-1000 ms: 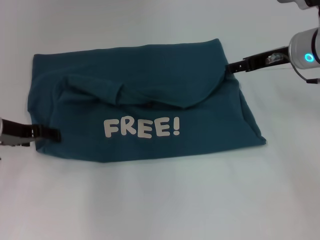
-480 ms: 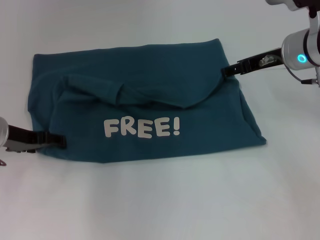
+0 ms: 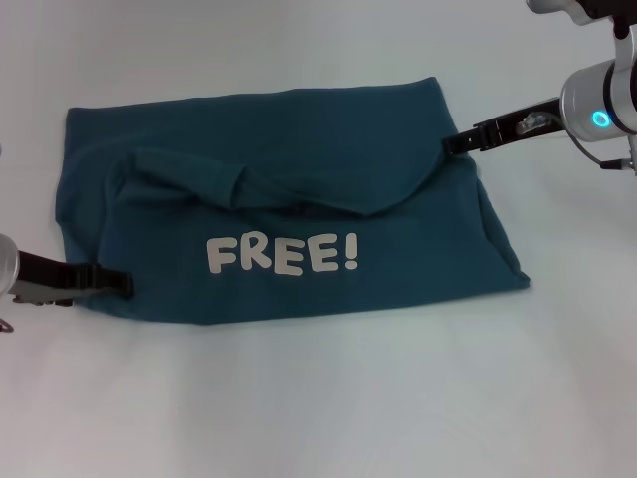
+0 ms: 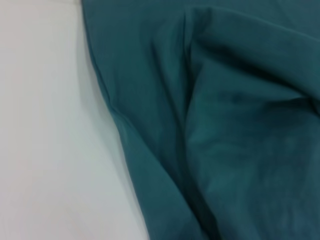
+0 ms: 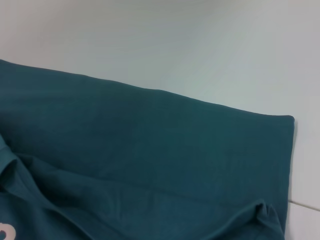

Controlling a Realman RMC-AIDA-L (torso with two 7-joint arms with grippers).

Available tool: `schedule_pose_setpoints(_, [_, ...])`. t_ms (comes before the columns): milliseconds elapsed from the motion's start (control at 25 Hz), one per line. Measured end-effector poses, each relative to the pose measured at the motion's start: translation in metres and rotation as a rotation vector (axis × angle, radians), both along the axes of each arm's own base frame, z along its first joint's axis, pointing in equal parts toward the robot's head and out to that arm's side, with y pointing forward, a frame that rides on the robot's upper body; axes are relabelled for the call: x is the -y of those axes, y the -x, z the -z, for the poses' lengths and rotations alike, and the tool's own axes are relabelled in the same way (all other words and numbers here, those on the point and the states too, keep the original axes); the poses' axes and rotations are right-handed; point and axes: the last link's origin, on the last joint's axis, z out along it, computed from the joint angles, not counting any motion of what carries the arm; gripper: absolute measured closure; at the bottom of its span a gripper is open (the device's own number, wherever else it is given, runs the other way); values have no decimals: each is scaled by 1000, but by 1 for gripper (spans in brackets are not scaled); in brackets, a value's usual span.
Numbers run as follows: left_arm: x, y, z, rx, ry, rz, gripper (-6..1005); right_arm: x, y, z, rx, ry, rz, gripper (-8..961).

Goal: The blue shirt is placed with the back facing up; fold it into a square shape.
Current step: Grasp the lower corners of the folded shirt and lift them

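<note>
Left gripper comes in low from the table's left edge near the front, pointing steeply down, thin black tips leaning right. Right gripper reaches in from the far right corner, slanting down leftward, a blue ring lit on its wrist.

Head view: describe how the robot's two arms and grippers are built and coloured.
Right gripper: slim black fingers on a silver, cylinder-shaped wrist with a glowing blue ring light and thin dark cables. Left gripper: the same slim black fingers, with a silver wrist just visible at the picture's edge.
</note>
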Motion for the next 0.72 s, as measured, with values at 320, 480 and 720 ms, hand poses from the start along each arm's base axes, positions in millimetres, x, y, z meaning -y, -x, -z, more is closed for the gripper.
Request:
schedule_pose_setpoints(320, [1,-5,6,-1,43,34,90,0,-2,-1,-7,-6,5,24])
schedule_pose_setpoints(480, [1,-7,8,0,50,48,221,0,-2,-2,-6,-8,5,24])
schedule_pose_setpoints(720, [0,-10,8,5,52,62,477,0,-2,-2,-9,-10,6,24])
